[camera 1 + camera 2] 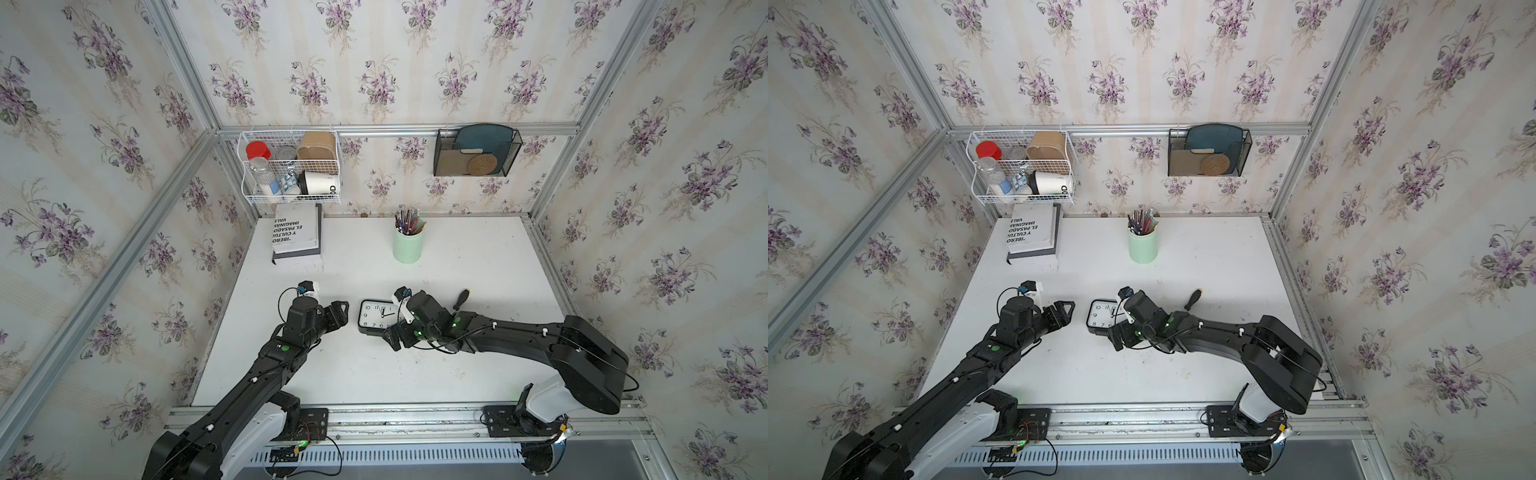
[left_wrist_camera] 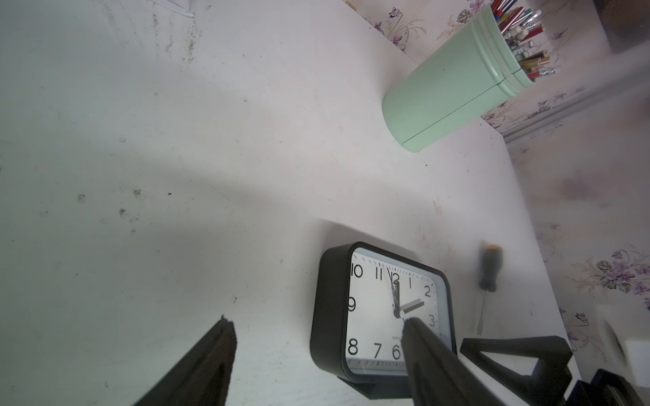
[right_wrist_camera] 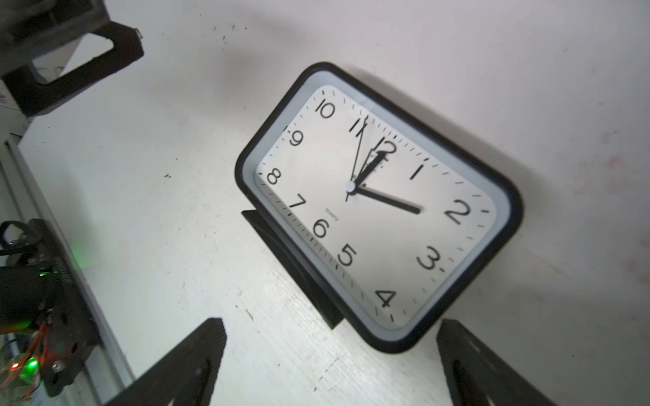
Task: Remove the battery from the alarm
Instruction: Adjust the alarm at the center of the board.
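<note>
Alarm (image 1: 376,318) is lying face up on the white table (image 1: 457,374), between our two arms. Our left gripper (image 1: 341,312) is hovering just beside its nine-side edge, jaws spread wide, holding nothing. Our right gripper (image 1: 392,337) is hanging near its bottom edge, jaws even wider, gripping nothing. A screwdriver (image 1: 460,300) is lying beyond our right wrist.

Alarm (image 3: 380,211) was black-cased, white face with black numerals and hands. Tabletop (image 1: 478,270) was white, dark-speckled. Pen cup (image 1: 408,247) was mint green. Screwdriver (image 1: 460,300) was black-handled, orange-capped. Walls (image 1: 374,62) carried purple floral sprigs.
</note>
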Robot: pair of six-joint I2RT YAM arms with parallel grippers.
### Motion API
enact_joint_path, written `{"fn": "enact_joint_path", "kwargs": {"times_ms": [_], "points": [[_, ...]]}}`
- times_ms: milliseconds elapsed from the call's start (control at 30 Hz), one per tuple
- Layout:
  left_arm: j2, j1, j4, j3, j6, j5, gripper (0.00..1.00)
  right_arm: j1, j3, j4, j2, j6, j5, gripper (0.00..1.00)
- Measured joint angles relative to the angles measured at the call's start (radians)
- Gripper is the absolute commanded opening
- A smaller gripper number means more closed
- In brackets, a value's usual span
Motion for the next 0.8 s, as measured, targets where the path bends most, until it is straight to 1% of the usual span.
{"fn": "enact_joint_path", "kwargs": {"times_ms": [100, 300, 400, 533, 633, 800], "points": [[-0.032, 0.0, -0.003, -0.031, -0.024, 0.0, 0.78, -0.002, 0.06, -0.094, 0.032, -0.096, 0.073, 1.0], [-0.088, 0.0, -0.029, -0.067, -0.053, -0.011, 0.78, 0.0, 0.174, -0.219, 0.143, -0.288, 0.116, 1.0], [-0.093, 0.0, -0.036, -0.068, -0.053, -0.011, 0.78, 0.0, 0.238, -0.246, 0.19, -0.369, 0.114, 1.0], [-0.095, 0.001, -0.039, -0.068, -0.053, -0.011, 0.79, 0.0, 0.285, -0.27, 0.232, -0.456, 0.121, 1.0], [-0.098, 0.001, -0.041, -0.064, -0.053, -0.011, 0.79, 0.0, 0.314, -0.285, 0.249, -0.491, 0.116, 1.0], [-0.097, 0.002, -0.042, -0.06, -0.051, -0.005, 0.79, -0.002, 0.359, -0.325, 0.273, -0.556, 0.074, 1.0]]}}
